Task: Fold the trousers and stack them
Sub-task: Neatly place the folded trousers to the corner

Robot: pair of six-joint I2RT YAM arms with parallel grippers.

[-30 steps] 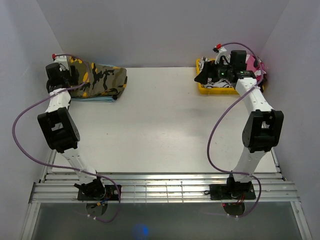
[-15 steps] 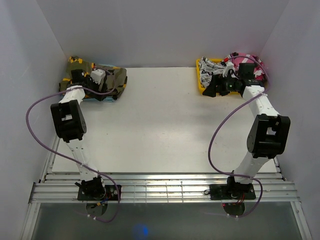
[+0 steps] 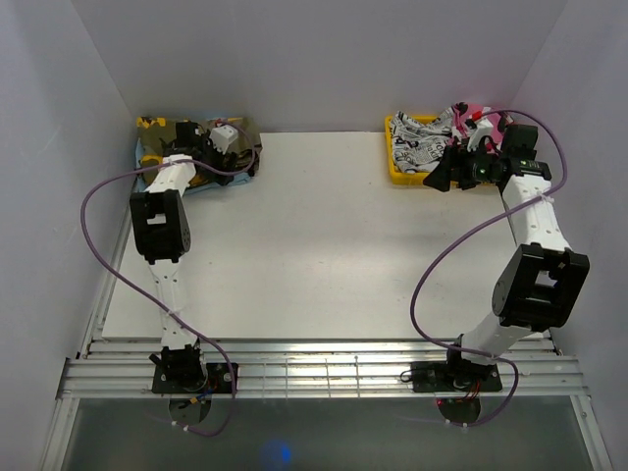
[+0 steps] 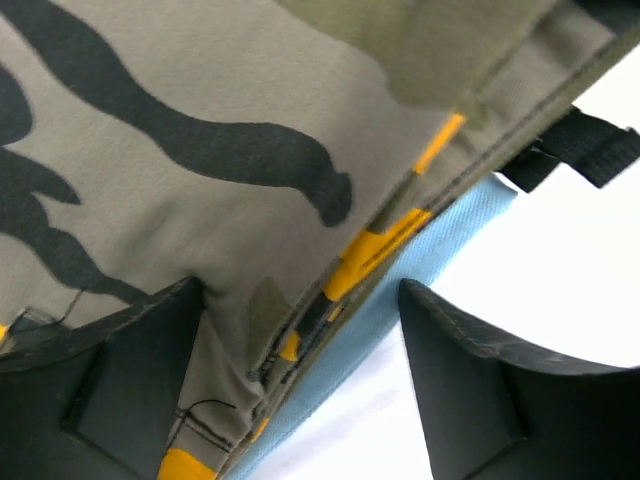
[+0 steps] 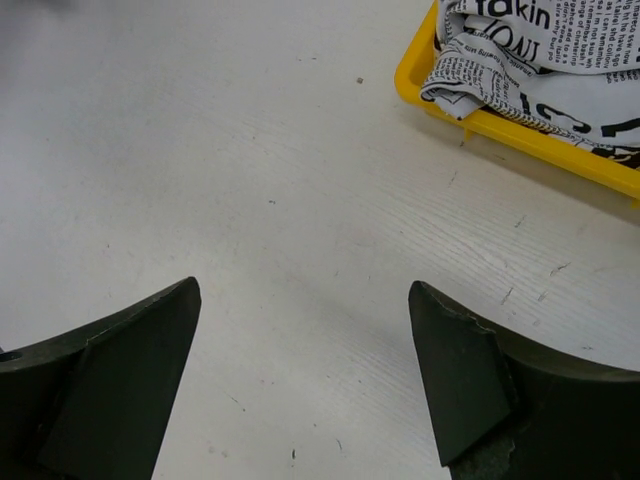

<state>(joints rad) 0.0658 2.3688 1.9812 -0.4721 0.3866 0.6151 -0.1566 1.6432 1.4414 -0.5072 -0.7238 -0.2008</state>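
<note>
The camouflage trousers (image 3: 182, 128) lie folded at the far left corner of the table, on a light blue layer (image 3: 143, 157). My left gripper (image 3: 235, 152) is low over their front edge. In the left wrist view its jaws stand open astride that edge (image 4: 300, 290). The olive, black and orange cloth (image 4: 200, 150) lies by the left finger, and a light blue hem (image 4: 400, 290) shows between the jaws. My right gripper (image 3: 439, 177) hovers open over bare table beside the yellow bin, nothing between its fingers (image 5: 302, 288).
A yellow bin (image 3: 394, 169) at the far right holds a black-and-white printed garment (image 3: 422, 145) and a pink one (image 3: 483, 110). The bin's corner (image 5: 500, 125) and the printed cloth (image 5: 530, 60) lie ahead of my right gripper. White walls close in on both sides.
My left arm has swung from the left side of the trousers across to their front edge. My right arm has drawn back from over the bin to the table beside it.
</note>
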